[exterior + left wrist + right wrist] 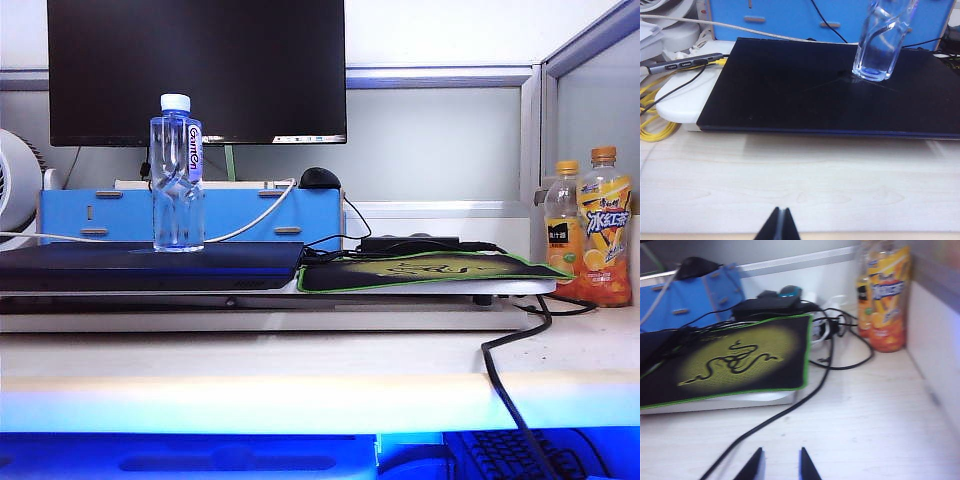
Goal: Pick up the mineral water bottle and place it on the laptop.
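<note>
The mineral water bottle (177,175) is seen standing upright on the dark lid of the laptop (140,268), toward the lid's back edge, and is touched by neither arm; its white cap is on, and in the left wrist view only its clear lower part (879,47) is shown on the laptop (805,90). The left gripper (779,225) is held low over bare pale desk (800,180) in front of the laptop, its fingertips pressed together on nothing; the right gripper (780,465) is held over the desk near the green-edged mouse pad (735,357), its jaws parted and nothing between them; a black cable (790,410) is laid beside it; orange juice bottles (590,235) are stood at the far right.
</note>
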Available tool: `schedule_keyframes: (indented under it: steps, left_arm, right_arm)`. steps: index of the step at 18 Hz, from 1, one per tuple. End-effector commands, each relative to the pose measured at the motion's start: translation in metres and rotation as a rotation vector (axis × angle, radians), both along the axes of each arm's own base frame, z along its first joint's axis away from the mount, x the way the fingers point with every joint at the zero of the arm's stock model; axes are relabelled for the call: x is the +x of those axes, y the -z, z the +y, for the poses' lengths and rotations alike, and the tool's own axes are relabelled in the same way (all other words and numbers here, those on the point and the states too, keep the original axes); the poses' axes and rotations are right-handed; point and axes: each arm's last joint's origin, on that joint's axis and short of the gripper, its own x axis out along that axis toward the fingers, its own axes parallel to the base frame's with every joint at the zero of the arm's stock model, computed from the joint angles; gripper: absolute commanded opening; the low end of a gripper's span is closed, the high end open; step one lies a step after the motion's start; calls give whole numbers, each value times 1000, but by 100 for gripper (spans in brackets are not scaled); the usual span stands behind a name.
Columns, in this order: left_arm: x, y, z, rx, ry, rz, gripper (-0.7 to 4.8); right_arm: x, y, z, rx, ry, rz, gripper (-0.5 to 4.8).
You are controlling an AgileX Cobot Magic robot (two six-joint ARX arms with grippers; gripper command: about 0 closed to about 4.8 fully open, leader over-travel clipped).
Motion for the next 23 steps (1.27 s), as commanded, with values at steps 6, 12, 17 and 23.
schedule_keyframes:
  steps: [6,12,17,23]
  left_arm:
    - [0,-1,0,0,2,-8,-2]
    - [0,-1,0,0,2,-8,-2]
    - [0,-1,0,0,2,-8,-2]
    - [0,-1,0,0,2,-8,-2]
  right_arm:
    - [0,1,-6,-135,67,14,83]
    - [0,2,-6,-148,46,24,117]
    - [-1,13,-6,-176,66,117,117]
    - [-1,13,-5,-160,26,116,117]
